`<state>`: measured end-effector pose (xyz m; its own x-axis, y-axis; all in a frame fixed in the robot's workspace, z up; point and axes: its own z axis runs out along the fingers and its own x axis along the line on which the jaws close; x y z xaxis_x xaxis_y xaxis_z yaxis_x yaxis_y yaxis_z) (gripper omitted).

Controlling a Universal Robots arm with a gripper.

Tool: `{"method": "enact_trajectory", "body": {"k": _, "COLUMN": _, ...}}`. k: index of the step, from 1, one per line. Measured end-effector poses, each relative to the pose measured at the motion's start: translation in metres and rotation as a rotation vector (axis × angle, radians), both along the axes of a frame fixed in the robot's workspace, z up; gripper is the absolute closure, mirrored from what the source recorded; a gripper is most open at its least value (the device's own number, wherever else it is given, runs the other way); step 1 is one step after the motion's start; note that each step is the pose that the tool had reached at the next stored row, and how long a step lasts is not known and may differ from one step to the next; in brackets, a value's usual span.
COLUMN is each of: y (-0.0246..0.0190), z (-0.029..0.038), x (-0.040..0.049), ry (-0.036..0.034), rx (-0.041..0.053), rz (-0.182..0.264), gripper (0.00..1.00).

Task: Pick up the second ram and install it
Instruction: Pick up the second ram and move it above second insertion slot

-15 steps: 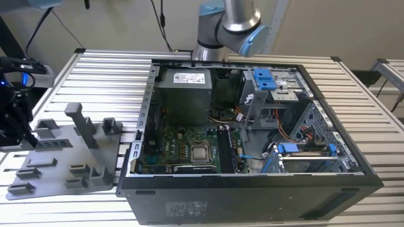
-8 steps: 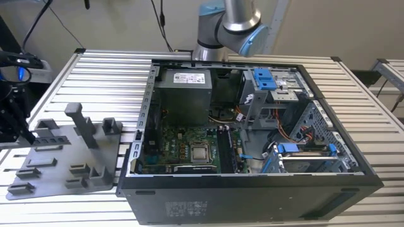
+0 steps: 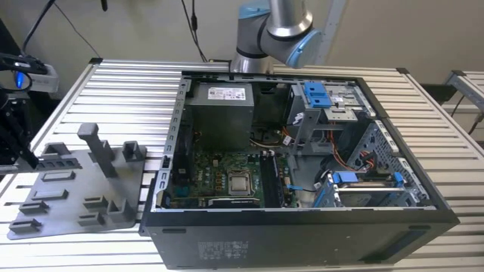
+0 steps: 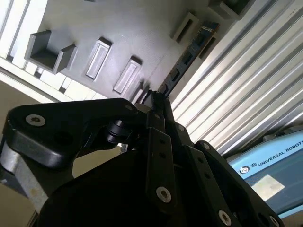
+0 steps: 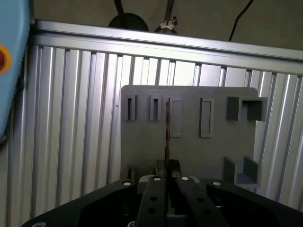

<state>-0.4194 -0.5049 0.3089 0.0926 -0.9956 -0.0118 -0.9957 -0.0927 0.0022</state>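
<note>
In both wrist views my gripper (image 5: 167, 165) (image 4: 156, 98) is shut on the second ram (image 5: 166, 132) (image 4: 187, 61). The ram is a thin bluish board with black chips; the first wrist view shows it edge-on. It reaches out from the fingertips over the grey fixture plate (image 5: 142, 142) (image 4: 142, 28). I cannot tell whether it touches the plate. In the exterior view the gripper (image 3: 22, 156) stands at the exterior view's left edge, beside the plate (image 3: 68, 212).
An open computer case (image 3: 423, 187) lies on the slatted aluminium table (image 3: 121, 96) at the exterior view's right of the plate. Its motherboard (image 3: 226, 175) faces up. A tall post (image 3: 94, 144) and several blocks rise from the plate. The arm's base (image 3: 272, 28) stands behind the case.
</note>
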Motion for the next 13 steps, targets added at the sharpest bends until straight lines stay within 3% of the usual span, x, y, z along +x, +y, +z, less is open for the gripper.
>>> {"method": "enact_trajectory", "body": {"k": 13, "y": 0.0, "z": 0.0182, "x": -0.0002, "ry": 0.0, "rx": 0.006, "rz": -0.004, "gripper": 0.86}}
